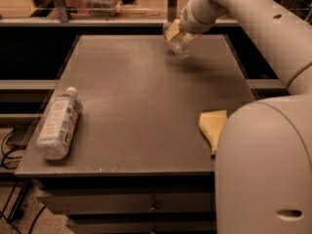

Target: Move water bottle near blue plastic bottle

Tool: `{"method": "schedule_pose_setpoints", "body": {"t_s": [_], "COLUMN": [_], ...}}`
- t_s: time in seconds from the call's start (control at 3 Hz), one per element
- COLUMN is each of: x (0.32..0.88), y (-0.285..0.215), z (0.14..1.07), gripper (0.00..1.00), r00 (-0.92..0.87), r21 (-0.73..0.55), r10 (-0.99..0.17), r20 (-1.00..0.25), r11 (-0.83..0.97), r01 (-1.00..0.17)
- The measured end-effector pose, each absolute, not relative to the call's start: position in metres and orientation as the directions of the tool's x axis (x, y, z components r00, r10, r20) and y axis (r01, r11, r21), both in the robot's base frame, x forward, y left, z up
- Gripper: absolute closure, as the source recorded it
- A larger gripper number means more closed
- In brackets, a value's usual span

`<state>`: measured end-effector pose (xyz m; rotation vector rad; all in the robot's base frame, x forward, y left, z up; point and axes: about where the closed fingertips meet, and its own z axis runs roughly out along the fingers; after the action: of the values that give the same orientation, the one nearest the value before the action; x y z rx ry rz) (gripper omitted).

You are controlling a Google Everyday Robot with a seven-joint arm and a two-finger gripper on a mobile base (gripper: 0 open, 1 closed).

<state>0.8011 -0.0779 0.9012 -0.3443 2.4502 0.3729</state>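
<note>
camera view | gripper (175, 32) grasping water bottle (182, 46) | bottle tilted just below it, over table (146, 106)

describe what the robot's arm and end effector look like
The arm: smooth off-white rounded tubular shells, small dark round holes, a dark oval slot on the big near housing. The end effector, over the table's far edge: pale wrist cuff, tan-yellow fingers. No cables visible.

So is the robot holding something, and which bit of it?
Yes. The gripper, above the table's far right side, holds the water bottle by its middle; the tilted body sticks out below.
</note>
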Motion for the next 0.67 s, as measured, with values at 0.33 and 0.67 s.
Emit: {"method": "schedule_pose_setpoints", "body": {"t_s": [0.33, 0.67], "x": [0.783, 0.748], "y": [-0.059, -0.028], "z": [0.945, 0.981], "gripper": [1.0, 1.0], "r00": [-0.696, -0.606], "r21": [0.204, 0.219], "r10": [-0.218, -0.294], "r20": [-0.684, -0.739], "r11": [0.86, 0.746], "r01": [-0.469, -0.629]}}
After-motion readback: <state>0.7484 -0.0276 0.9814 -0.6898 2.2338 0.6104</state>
